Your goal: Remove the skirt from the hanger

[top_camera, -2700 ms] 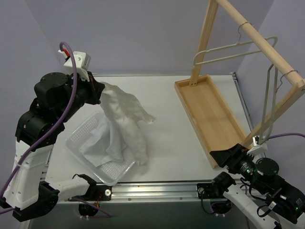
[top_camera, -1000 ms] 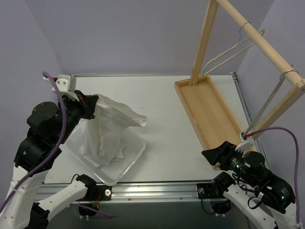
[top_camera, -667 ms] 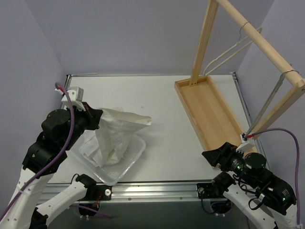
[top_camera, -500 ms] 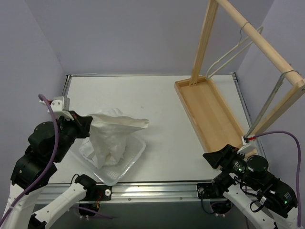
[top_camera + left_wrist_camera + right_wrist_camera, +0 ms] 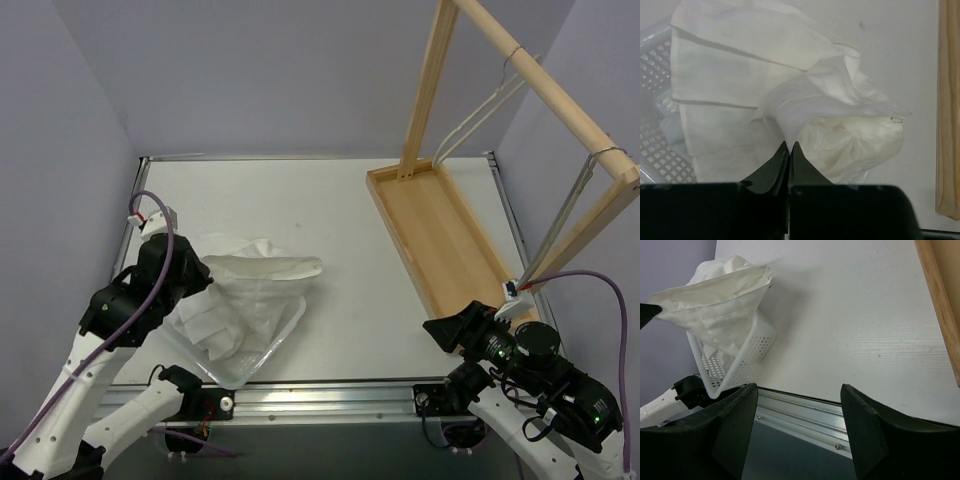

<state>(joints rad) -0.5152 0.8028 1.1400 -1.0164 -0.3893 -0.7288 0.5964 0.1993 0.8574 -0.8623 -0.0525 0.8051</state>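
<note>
Lowered since the earlier frames, the left arm is now bringing the skirt (image 5: 790, 85) down from its raised position onto the white plastic basket (image 5: 268, 350) at the left of the table (image 5: 350, 200). The left gripper (image 5: 789, 147) is clenching a pinch of the white fabric, with its fingertips pressed together on a fold. The skirt is lying crumpled, partly inside the basket and partly draping over the rim toward the table centre.

Progress, as judged: removal appears to be complete, since the garment is well apart from the rack. What is remaining is the release of the fabric and possibly tucking in the overhanging portion.

Across the middle, the white tabletop is showing no other items. At the right, the wooden tray (image 5: 440, 240) is supporting a wooden rail (image 5: 545, 88), on which a white hanger (image 5: 480, 112) and a grey hanger (image 5: 563, 210) are hanging, both bare. Plain lilac-grey walls are enclosing the workspace. At the near right edge, the right gripper (image 5: 796, 390) is waiting with its fingers spread, grasping nothing.
</note>
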